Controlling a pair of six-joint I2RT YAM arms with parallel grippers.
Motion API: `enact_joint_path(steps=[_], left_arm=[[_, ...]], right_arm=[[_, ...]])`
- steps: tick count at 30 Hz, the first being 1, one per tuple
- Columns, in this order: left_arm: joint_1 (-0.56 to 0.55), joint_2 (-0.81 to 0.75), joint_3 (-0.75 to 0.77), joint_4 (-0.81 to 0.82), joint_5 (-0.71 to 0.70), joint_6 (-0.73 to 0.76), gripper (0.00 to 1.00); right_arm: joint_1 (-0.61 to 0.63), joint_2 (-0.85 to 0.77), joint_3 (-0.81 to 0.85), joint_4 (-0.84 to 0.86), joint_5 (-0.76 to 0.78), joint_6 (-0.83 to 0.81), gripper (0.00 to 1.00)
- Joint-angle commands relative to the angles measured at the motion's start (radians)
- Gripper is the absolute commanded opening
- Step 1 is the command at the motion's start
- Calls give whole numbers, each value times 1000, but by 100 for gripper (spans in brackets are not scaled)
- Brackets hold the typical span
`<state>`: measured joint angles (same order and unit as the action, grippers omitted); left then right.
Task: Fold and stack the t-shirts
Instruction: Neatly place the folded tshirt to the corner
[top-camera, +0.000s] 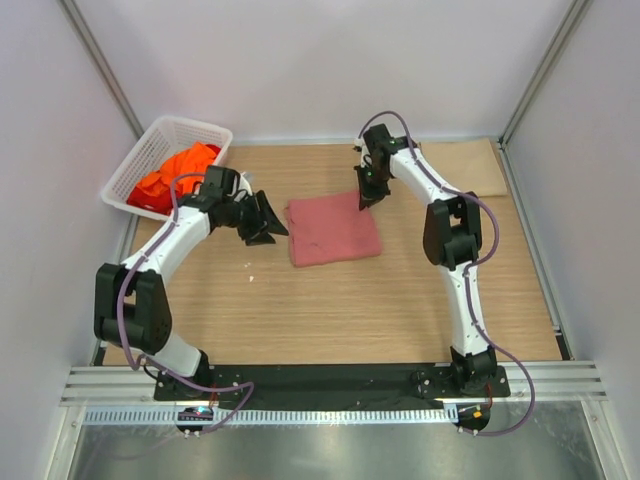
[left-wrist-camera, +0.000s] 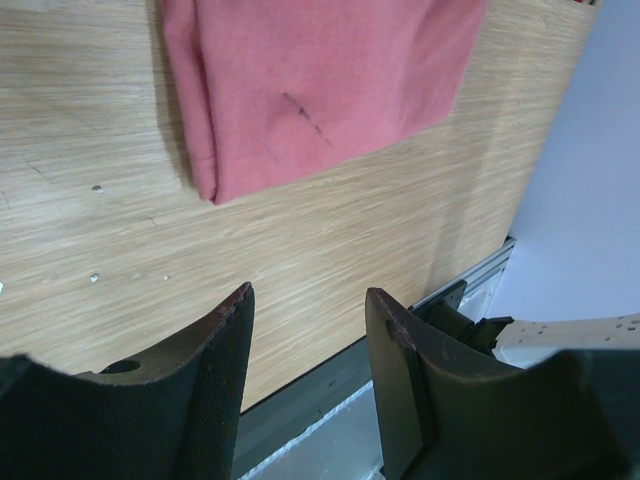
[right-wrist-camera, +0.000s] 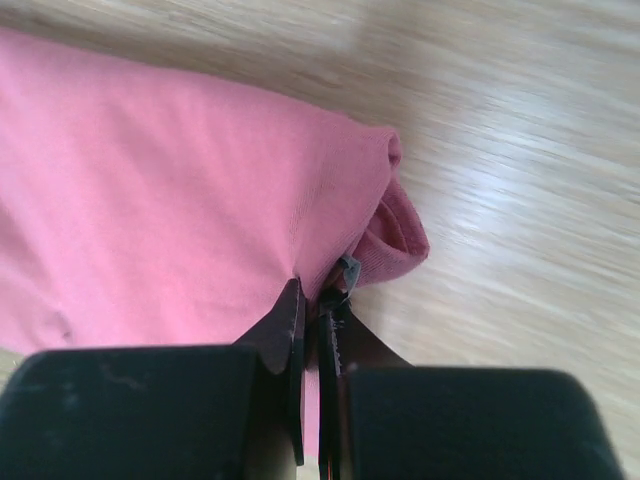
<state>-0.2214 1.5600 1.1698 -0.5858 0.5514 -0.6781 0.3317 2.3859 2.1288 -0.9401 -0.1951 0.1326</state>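
Observation:
A folded salmon-pink t-shirt (top-camera: 334, 230) lies flat on the wooden table, also filling the right wrist view (right-wrist-camera: 170, 190) and the top of the left wrist view (left-wrist-camera: 320, 80). My right gripper (right-wrist-camera: 315, 300) is shut on the pink t-shirt's far right corner (top-camera: 366, 200), pinching the cloth beside the rolled collar (right-wrist-camera: 395, 235). My left gripper (top-camera: 262, 222) hovers just left of the shirt, open, with nothing between its fingers (left-wrist-camera: 225, 350). Orange and red t-shirts (top-camera: 172, 176) lie bunched in the white basket (top-camera: 190, 130).
The basket stands at the table's far left corner. White walls close in the left, back and right. A tan patch (top-camera: 475, 165) lies at the back right. A black rail (top-camera: 330, 378) runs along the near edge.

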Motion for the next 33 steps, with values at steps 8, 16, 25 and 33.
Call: enact_joint_path(steps=[8,16,25,33], left_arm=[[7,-63,-64,-9,15,-18,50],[5,-64,-107,-9,18,-9,50],[-13,21,-110,18,30,-32,49],[-52,97,-7,-20,27,-23,49]], right_arm=[[-54,-214,243,-267,175,-217,2],[-117,-157,454,-296,184,-286,2],[-210,-183,493,-198,236,-350,2],[-275,-208,482,-146,207,-360,2]])
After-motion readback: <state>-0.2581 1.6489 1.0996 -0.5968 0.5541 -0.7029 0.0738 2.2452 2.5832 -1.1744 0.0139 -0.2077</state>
